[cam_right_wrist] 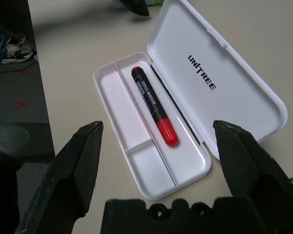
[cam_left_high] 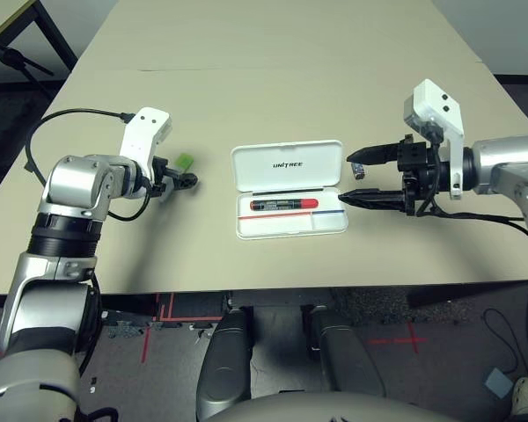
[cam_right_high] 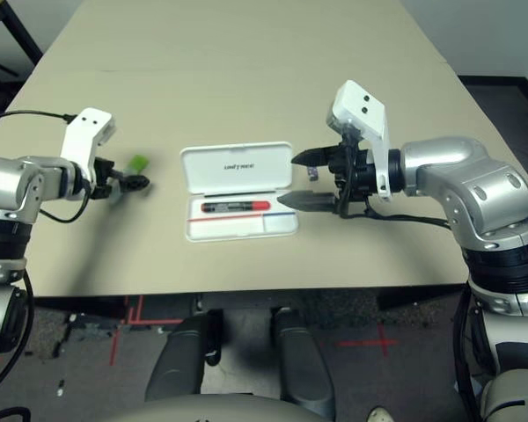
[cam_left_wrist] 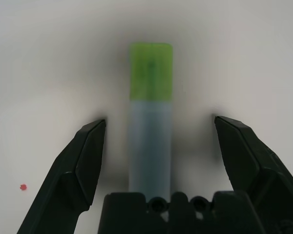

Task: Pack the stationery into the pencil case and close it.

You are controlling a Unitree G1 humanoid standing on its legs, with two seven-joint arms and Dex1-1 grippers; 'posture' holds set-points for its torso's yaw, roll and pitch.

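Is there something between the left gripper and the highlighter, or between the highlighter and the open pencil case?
Nothing visible. The left gripper is open with the highlighter between its fingers, none touching. From there to the open pencil case lies only bare table.

Both eye views look forward and down from the head at the tabletop (cam_left_high: pixel 273 97), a slight sideways offset apart, sharing the open pencil case (cam_left_high: pixel 289 189) at centre; the left wrist view sits low and close over the highlighter (cam_left_wrist: pixel 150 122), left of the case; the right wrist view faces the case from just right of it, tilted, near.
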